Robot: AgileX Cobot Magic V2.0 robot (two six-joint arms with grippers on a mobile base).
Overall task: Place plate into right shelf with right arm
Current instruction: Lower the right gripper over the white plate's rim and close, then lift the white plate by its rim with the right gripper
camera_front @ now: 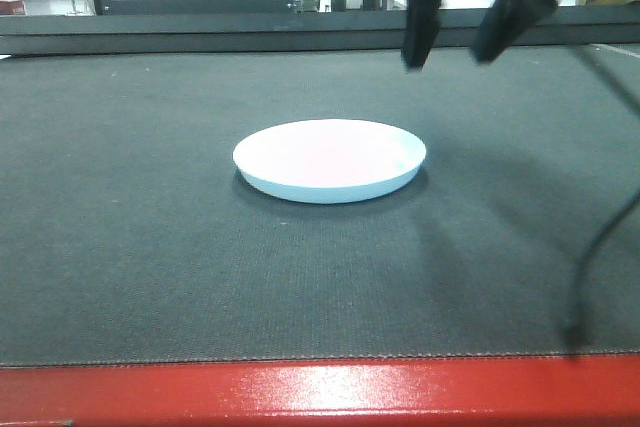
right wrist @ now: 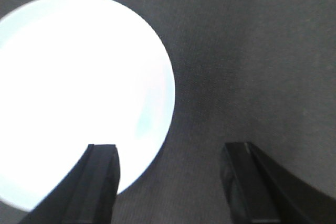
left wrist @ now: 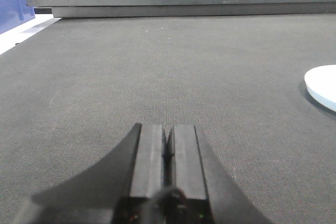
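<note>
The left gripper [left wrist: 168, 132] sits low over the dark worktop [left wrist: 157, 61], jaws pressed together. The plate [left wrist: 323, 86] lies to its right, partly out of view; a blue bin [left wrist: 11, 1] stands past the far-left corner

Right gripper [camera_front: 448, 60]: matte black throughout. It has two straight, bar-shaped fingers [camera_front: 415, 32] with blunt tips, set under a bulkier black body. A thin black cable [camera_front: 592, 247] trails in a loose curve down the right of the front view. In its own wrist view the fingers appear as plain black slabs with squared ends, slightly blurred.

Left gripper [left wrist: 168, 128]: black, with two flat, rectangular-faced fingers. Each flares outward into a broad curved base. Small coloured specks sit near the base, too small to identify.
</note>
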